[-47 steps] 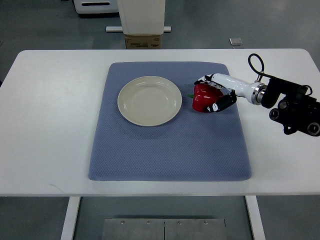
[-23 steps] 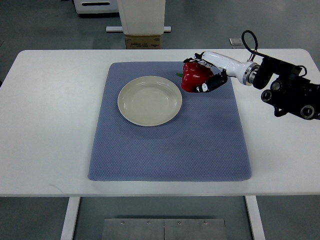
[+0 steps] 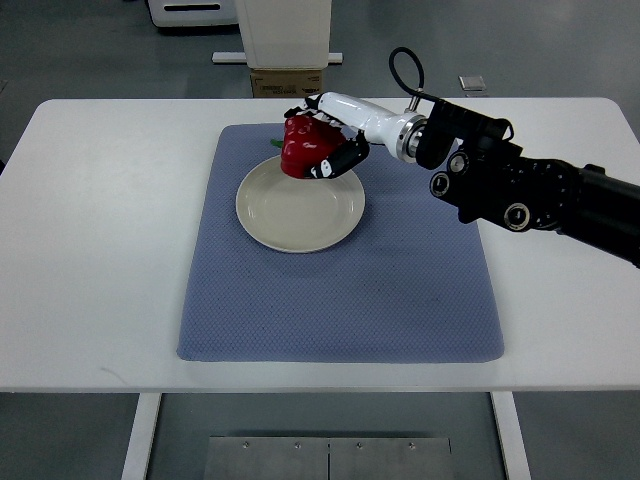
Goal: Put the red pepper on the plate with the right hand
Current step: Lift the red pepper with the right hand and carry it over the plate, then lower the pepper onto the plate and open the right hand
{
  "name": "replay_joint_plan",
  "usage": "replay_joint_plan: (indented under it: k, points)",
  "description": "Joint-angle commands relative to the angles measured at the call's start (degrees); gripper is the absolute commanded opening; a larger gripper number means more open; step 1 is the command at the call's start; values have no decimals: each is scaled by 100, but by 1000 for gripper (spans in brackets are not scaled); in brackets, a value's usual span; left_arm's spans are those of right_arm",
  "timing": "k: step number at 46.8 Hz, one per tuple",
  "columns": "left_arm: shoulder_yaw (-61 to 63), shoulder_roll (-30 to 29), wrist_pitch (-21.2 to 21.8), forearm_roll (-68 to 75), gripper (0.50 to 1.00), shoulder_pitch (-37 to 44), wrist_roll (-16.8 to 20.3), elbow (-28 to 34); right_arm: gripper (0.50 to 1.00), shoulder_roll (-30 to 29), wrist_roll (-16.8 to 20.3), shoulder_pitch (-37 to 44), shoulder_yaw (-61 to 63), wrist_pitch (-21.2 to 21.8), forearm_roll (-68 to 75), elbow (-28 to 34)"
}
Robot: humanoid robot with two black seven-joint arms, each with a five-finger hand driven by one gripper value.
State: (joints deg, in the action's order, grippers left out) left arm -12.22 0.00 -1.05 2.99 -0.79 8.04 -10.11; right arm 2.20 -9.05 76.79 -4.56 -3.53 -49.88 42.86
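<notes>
You are looking at a table (image 3: 100, 250) carrying a mat (image 3: 340, 300) that is lying across its middle, nearer the far edge than the near one. A plate (image 3: 300, 215) is sitting on the mat's far-left part, and the right hand (image 3: 325, 150), reaching in from the right edge, is holding the pepper (image 3: 303, 148) over the plate's far rim. A box (image 3: 287, 82) is standing on the floor beyond the table's far edge.

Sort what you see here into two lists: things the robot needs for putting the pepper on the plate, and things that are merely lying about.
Needed for the job:
- red pepper, held over the plate's far rim
- plate
- right hand, closed around the pepper

Merely lying about:
- blue mat beneath the plate
- white table
- cardboard box behind the table
</notes>
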Motion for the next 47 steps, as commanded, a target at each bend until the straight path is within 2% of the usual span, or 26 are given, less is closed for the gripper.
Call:
replay_joint_plan:
  k: [1,17,47]
  points:
    - [0,0,-1,0,1000,0,5,0,500,-220,88,11,-1,1,40,-59]
    - [0,0,-1,0,1000,0,5,0,500,-220,219,-111,-1,1,40,-296]
    - [0,0,-1,0,1000,0,5,0,500,-220,114,-604,78,-87,128,-199]
